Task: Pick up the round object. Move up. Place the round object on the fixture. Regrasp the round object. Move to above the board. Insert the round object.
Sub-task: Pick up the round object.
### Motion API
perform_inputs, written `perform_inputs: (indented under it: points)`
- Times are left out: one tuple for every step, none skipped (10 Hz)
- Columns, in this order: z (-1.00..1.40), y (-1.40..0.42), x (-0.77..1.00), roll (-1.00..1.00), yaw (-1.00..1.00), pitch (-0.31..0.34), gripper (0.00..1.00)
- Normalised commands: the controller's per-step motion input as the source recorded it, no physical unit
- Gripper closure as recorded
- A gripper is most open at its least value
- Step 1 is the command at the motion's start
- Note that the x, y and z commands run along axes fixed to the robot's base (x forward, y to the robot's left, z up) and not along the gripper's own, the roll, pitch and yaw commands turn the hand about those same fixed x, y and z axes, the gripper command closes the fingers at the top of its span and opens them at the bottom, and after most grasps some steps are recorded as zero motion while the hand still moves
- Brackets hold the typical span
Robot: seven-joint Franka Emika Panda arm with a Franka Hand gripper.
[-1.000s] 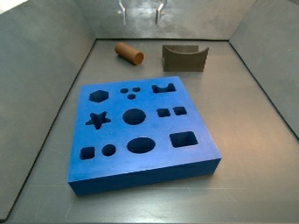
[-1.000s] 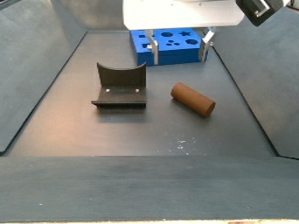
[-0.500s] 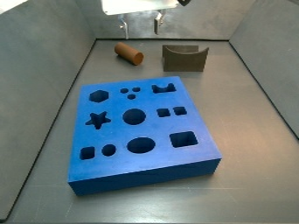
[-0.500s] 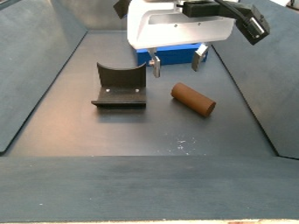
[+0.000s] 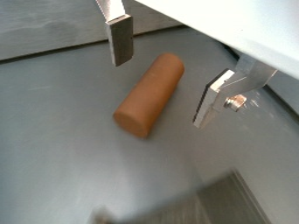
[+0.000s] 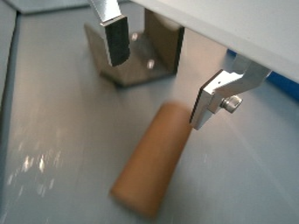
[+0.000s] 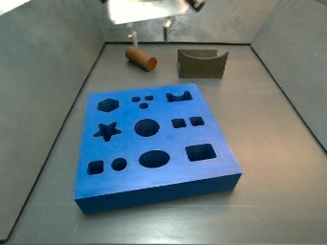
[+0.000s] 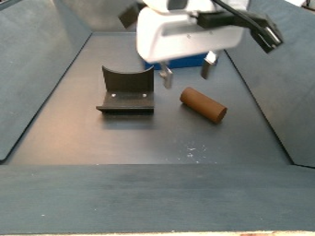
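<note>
The hand (image 5: 162, 77) hangs spread above the round object (image 5: 151, 93), bare floor on either flank of it. The fixture (image 8: 127, 90) stands near on one side; the board (image 7: 160, 145) lies well apart.

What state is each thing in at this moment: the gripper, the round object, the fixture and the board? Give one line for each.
Gripper: open, above the round object, holding nothing.
Round object: lying on its side on the floor, ungrasped.
Fixture: upright, notch empty.
Board: flat on the floor, holes empty.

The end effector (image 8: 185, 72) hides most of the board (image 8: 191, 62) from one side.
</note>
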Motion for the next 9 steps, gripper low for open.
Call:
perform_inputs:
  points:
    - [-0.07, 0.06, -0.12, -0.06, 0.00, -0.243, 0.00]
    - [-0.02, 0.00, 0.00, 0.00, 0.00, 0.000, 0.00]
    - [-0.70, 0.00, -0.26, 0.04, 0.00, -0.597, 0.00]
    - [-0.76, -0.01, -0.26, 0.15, 0.00, -0.534, 0.00]
    - [-0.19, 0.00, 0.00, 0.06, 0.00, -0.131, 0.00]
    - [-0.60, 0.00, 0.00, -0.01, 0.00, -0.400, 0.00]
    - [-0.79, 0.00, 0.00, 0.00, 0.00, -0.457, 0.00]
    - [-0.09, 0.00, 0.00, -0.05, 0.00, -0.154, 0.00]
    - [0.00, 0.11, 0.00, -0.17, 0.01, 0.000, 0.00]
